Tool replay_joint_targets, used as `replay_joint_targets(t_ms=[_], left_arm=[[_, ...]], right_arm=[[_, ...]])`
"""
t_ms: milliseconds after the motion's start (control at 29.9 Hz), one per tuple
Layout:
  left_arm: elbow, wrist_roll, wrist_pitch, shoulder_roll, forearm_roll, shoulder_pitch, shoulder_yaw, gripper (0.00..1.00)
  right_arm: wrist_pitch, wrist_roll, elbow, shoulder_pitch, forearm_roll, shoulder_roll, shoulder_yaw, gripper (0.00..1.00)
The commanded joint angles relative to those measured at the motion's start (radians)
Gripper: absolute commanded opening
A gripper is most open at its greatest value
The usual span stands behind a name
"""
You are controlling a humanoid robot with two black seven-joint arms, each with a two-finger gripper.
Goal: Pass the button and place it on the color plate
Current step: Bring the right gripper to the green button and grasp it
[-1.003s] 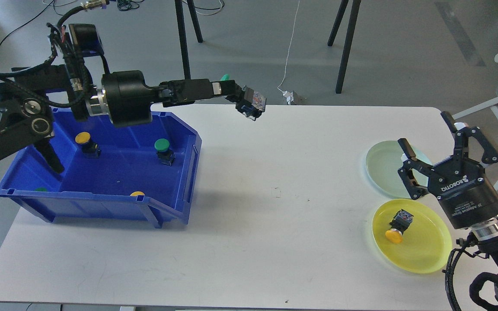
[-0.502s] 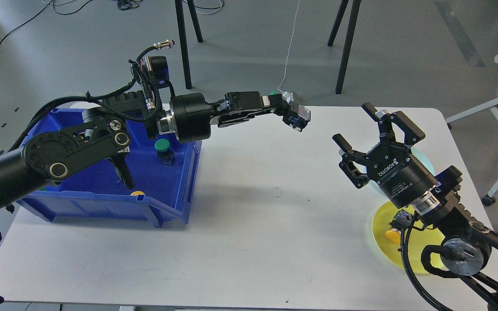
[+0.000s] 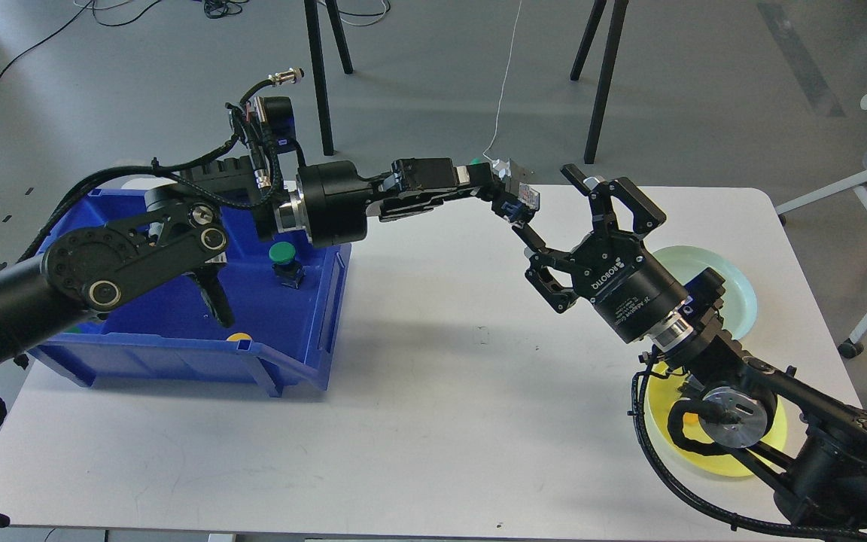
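Right, from the head view you've got the left gripper (image 3: 512, 197) stretched out over the middle of the table (image 3: 418, 421), clenched around a button (image 3: 521, 199). Only its boxy body and a hint of green behind the fingers show, so you can't confirm the cap colour from here. Just beside it, your right gripper (image 3: 554, 214) sits with its fingers spread wide and nothing between them, its lower finger nearly touching the held piece. The handover looks set up but not made: the left side alone has the grip.

Behind the left wrist, the blue bin (image 3: 177, 331) holds a green-capped button (image 3: 284, 260), and a sliver of yellow cap peeks over the bin's front wall. Well below the right gripper, under that arm's forearm, lies the yellow plate (image 3: 659, 406); an orange-yellow spot on it is mostly hidden by the arm, so you can't tell what it is. The pale green plate (image 3: 734, 290) sits just behind the right wrist.

By my reckoning, the pick is done; what's left is the transfer, the carry down to the pale green plate, and the release.
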Motion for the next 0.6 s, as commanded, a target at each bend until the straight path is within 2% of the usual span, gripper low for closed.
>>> replay_joint_targets(t_ms=[0, 167, 401, 569], left_arm=[[0.000, 0.000, -0.001, 0.000, 0.000, 0.001, -0.001, 0.07], [0.006, 0.000, -0.011, 0.002, -0.014, 0.001, -0.001, 0.07], [0.018, 0.000, -0.019, 0.002, -0.033, 0.002, -0.002, 0.07], [0.023, 0.000, -0.027, 0.002, -0.036, 0.002, -0.002, 0.07]], right_arm=[[-0.001, 0.000, -0.015, 0.013, 0.001, 0.036, -0.014, 0.84], [0.039, 0.000, -0.029, 0.013, 0.002, 0.056, -0.014, 0.78], [0.071, 0.000, -0.029, 0.005, 0.002, 0.055, -0.001, 0.40], [0.070, 0.000, -0.027, 0.004, 0.001, 0.053, 0.003, 0.17]])
